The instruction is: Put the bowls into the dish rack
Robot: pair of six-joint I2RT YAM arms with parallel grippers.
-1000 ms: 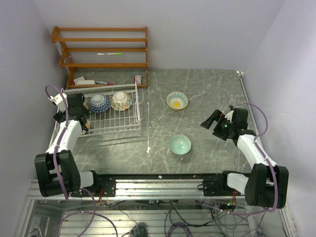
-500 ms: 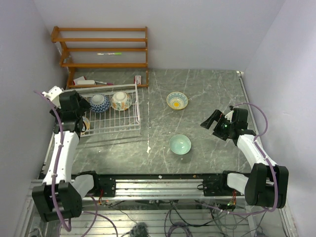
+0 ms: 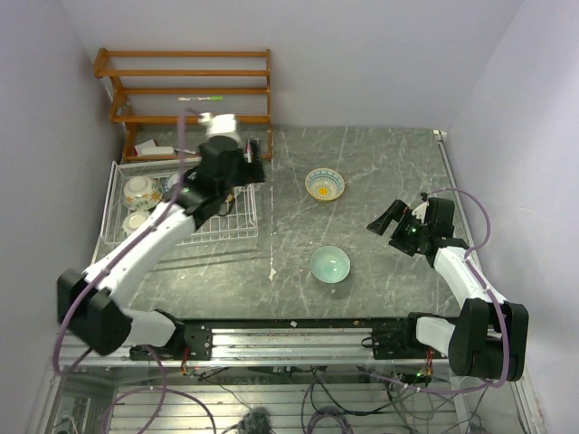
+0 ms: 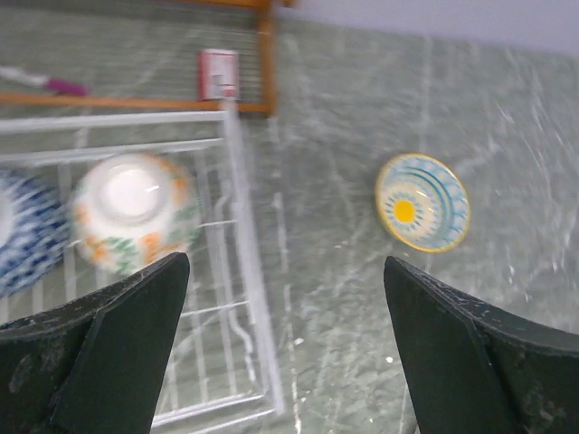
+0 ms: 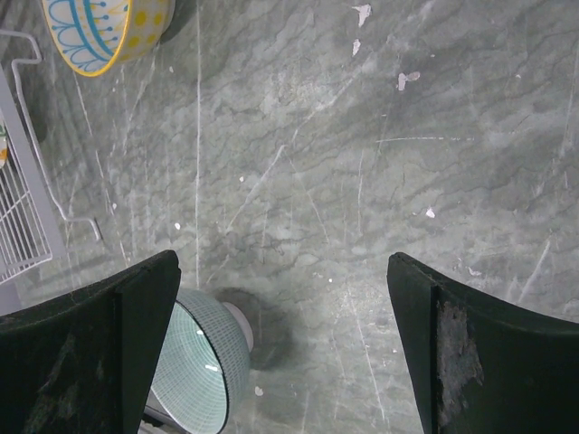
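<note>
1. White wire dish rack (image 3: pixel 226 238) holds some bowls; the yellow-blue bowl (image 3: pixel 324 184) and teal bowl (image 3: pixel 329 264) sit outside it on the table (image 3: pixel 380 163).
2. Left gripper (image 4: pixel 285 262), above the rack's edge, and right gripper (image 5: pixel 280 262) both gape wide, empty.
3. Likely next: the left gripper reaches for the yellow-blue bowl, which is nearest.

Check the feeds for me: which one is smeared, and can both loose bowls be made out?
Left wrist view: motion-smeared, dish rack wires and the orange-flowered bowl soft, yet the yellow-and-blue bowl readable. Right wrist view: sharp, pale teal bowl crisp, dark shadow beside it. Top external view: sharp except for the blurred left arm, evenly lit.
</note>
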